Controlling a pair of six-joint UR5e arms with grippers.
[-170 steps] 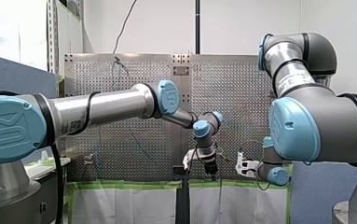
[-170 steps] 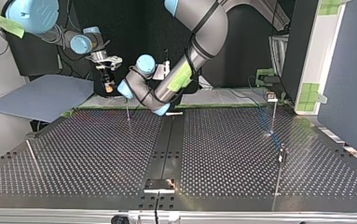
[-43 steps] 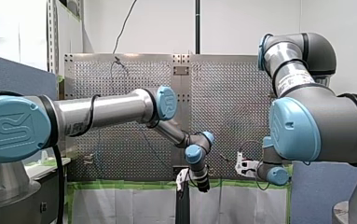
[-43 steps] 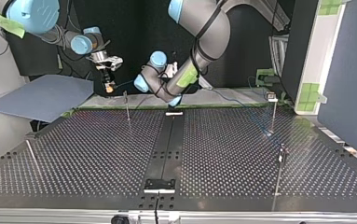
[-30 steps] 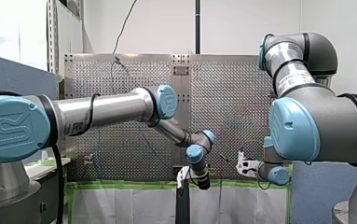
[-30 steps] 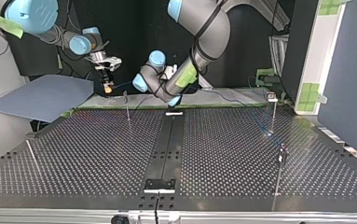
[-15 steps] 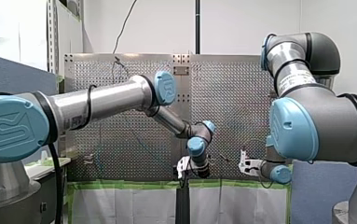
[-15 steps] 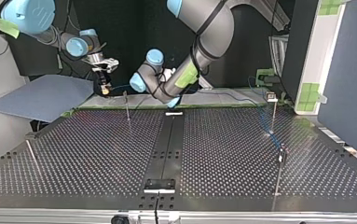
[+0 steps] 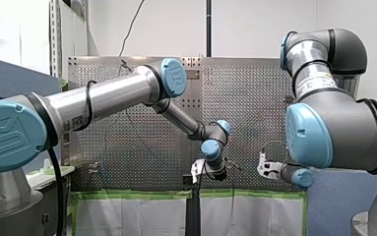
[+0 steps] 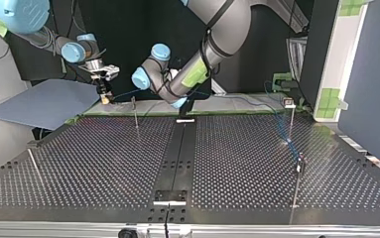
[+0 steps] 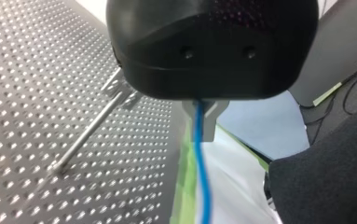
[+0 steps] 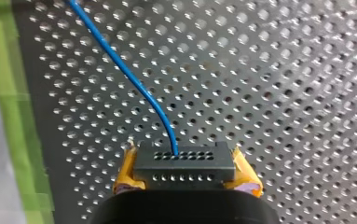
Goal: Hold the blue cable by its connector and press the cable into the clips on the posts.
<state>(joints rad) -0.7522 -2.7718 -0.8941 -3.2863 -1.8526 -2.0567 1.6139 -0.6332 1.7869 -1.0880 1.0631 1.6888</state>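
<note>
the connector [image 12: 185, 163], clamped between the yellow-padded jaws of the right gripper [image 12: 186, 175], has been drawn further toward the top view's left, away from the post [image 10: 135, 115], while the blue cable [image 11: 199, 154] is pinched in the closed jaws of the left gripper [image 11: 203, 126], so pressing it in seems near.

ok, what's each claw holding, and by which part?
The right claw grips the black connector by its two ends, between yellow pads. The left claw pinches the blue cable itself, away from the connector.

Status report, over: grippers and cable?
Right gripper clamps connector. Left gripper pinches blue cable. Post beside it; no obstruction visible.
</note>
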